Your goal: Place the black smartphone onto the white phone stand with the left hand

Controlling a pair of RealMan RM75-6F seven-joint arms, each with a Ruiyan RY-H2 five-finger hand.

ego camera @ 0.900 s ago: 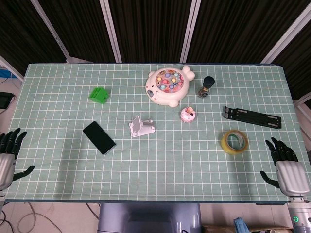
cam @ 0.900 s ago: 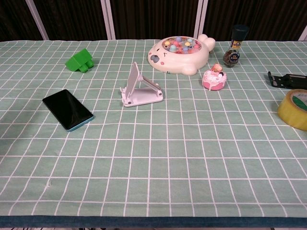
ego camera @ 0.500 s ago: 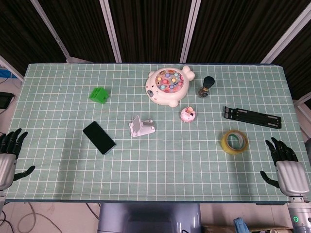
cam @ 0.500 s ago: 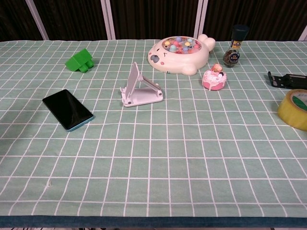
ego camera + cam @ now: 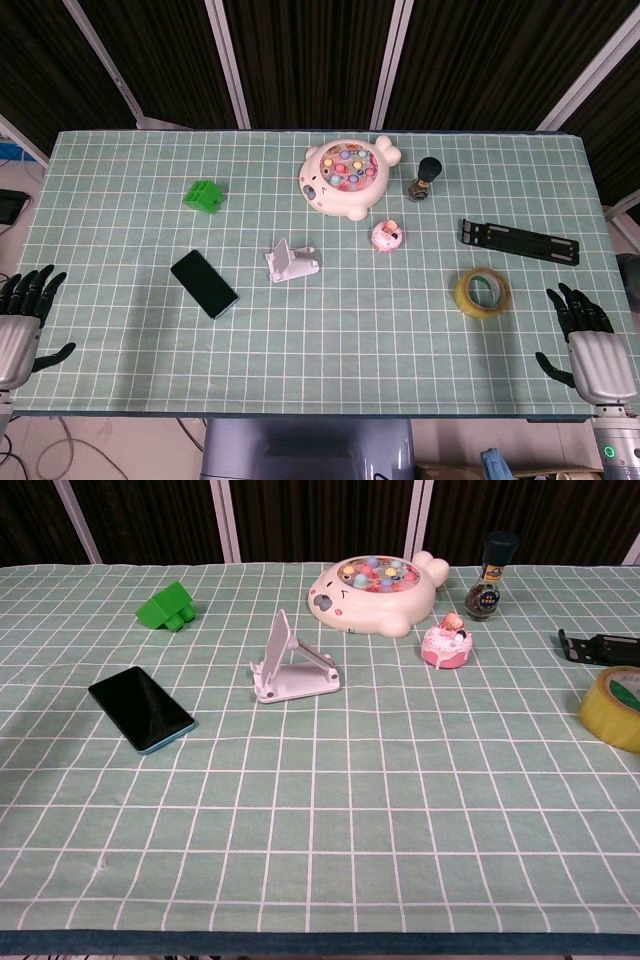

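The black smartphone lies flat on the green checked cloth, left of the middle. Just to its right stands the white phone stand, with nothing on it. In the head view my left hand hovers at the table's front left corner, fingers spread and holding nothing, well apart from the phone. My right hand is at the front right corner, also spread and holding nothing. Neither hand shows in the chest view.
A green block sits at the back left. A white fishing-game toy, a pepper bottle and a small pink cake toy are behind the stand. A black folding bracket and a yellow tape roll lie at right.
My left hand has barely moved along the table's front left edge. Nothing else moved.
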